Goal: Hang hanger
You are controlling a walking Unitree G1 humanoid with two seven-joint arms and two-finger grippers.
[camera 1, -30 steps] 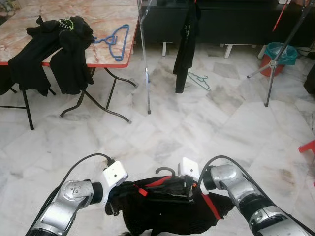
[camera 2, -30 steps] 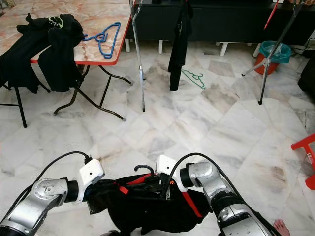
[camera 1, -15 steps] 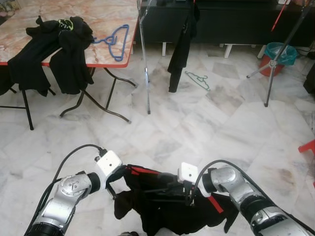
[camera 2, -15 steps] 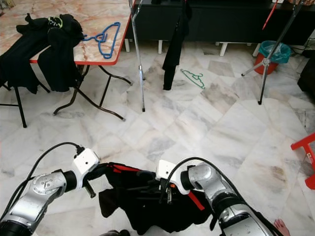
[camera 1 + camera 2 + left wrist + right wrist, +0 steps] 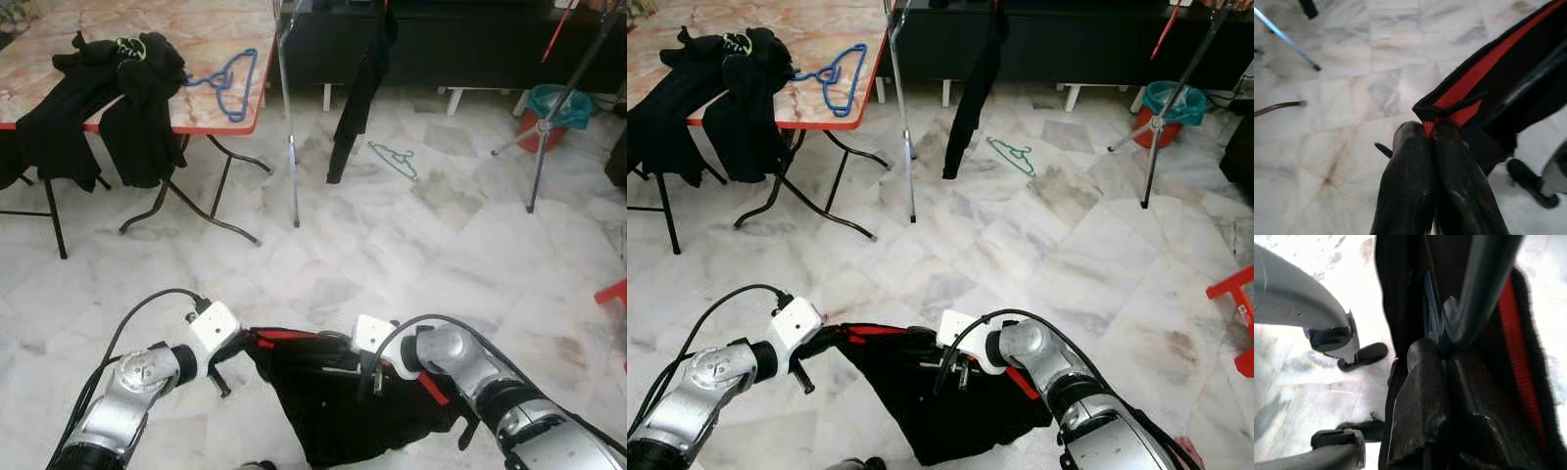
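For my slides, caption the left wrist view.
Left gripper shut on the red-trimmed edge of the black garment, stretched taut above the white marble floor.

A black garment with red trim (image 5: 338, 401) is held stretched low in the frame, hanging in a triangular drape above the marble floor. Its red-edged corner (image 5: 1449, 105) is pinched at the left. A dark hanger (image 5: 1484, 289) is seen inside it, partly hidden by cloth.

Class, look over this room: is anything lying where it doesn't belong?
Yes. A green hanger lies on the floor beside the black garment hanging from the rack, instead of hanging up. Black clothes also sag off the table edge.
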